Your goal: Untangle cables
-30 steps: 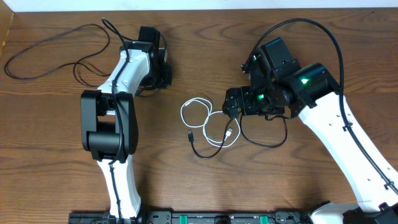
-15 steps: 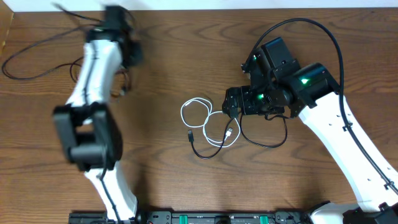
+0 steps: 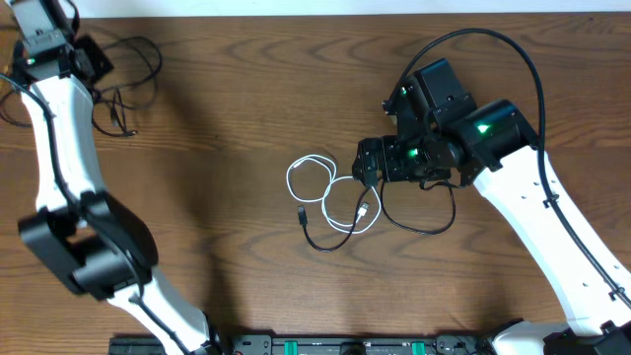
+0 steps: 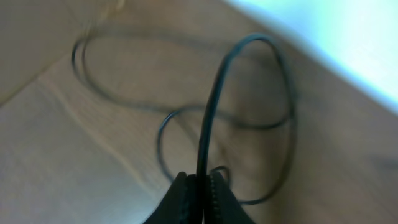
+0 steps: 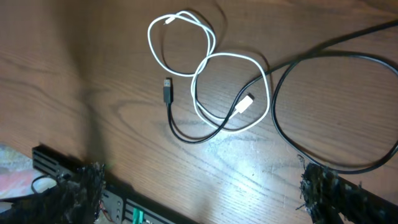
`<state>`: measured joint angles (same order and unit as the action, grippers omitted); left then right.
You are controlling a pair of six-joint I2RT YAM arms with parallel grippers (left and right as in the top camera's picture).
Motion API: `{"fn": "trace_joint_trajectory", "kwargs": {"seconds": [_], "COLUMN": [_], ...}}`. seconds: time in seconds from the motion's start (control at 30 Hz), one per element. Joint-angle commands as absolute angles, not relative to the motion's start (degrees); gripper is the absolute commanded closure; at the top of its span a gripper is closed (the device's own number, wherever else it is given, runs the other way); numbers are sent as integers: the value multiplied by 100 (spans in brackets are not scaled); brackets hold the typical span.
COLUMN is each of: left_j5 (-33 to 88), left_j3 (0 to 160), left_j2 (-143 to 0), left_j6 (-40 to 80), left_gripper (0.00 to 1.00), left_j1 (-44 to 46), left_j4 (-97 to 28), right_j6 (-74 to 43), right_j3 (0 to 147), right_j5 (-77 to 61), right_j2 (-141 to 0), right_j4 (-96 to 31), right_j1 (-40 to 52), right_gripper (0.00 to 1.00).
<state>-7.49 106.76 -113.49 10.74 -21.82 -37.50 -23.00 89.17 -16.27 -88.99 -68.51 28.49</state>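
Left claw has swung a black cable to the table edge.

Looks like a robotics lab bench to me, not anybody's home or office. A white-and-black left arm and a matching right arm rise from the front edge of a plain wood-grain desk, where a dark rail with green plugs runs along. The right one has little green status lights glowing on its joints and a thick black wire arching over it. Behind the desk there's a bare pale wall. A few loose cables lie on the wood, classic test-rig stuff.
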Motion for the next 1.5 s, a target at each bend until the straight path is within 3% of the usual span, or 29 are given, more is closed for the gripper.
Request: {"fn": "trace_joint_trajectory", "kwargs": {"seconds": [0.0,0.1,0.17,0.43,0.53,0.73,0.8,0.97,1.37,1.47], "left_j5": [-991,-991,-989,-318,790,4110,4587,3568,3476,2934], "left_j3": [10580,10580,10578,10578,10578,10578,10578,10481,10442,10370], "left_j2": [-11922,-12219,-12315,-12011,-11780,-11507,-11509,-11509,-11509,-11509], "left_j6": [1131,1127,1129,1343,1345,1347,1345,1227,-84,-82], "left_gripper": [57,28,23,22,22,22,22,22,22,22], "left_j1": [-2517,-2668,-2757,-2899,-2899,-2849,-2731,-2115,-456,69], "left_j4": [-3896,-4042,-4108,-4171,-4174,-4348,-4609,-5857,-7522,-7627], "right_j6": [-2311,-2311,-2314,-2316,-2314,-2314,-2314,-2316,-2552,-2615], "right_j3": [8908,8908,8908,8908,8908,8908,8908,8908,8908,8908], "right_j5": [-1483,-1470,-1470,-1559,-1557,-1551,-1549,-1533,-1538,-1559], "right_j2": [-8877,-8877,-8877,-8877,-8877,-8882,-8890,-8930,-8930,-8930], "right_j4": [-6777,-6663,-6624,-6689,-6726,-6705,-6681,-6643,-6901,-6908], "right_j1": [2897,2897,2897,2902,2941,3177,3273,3487,3610,3610], "right_gripper": [1,1,1,1,1,1,1,1,1,1]}}
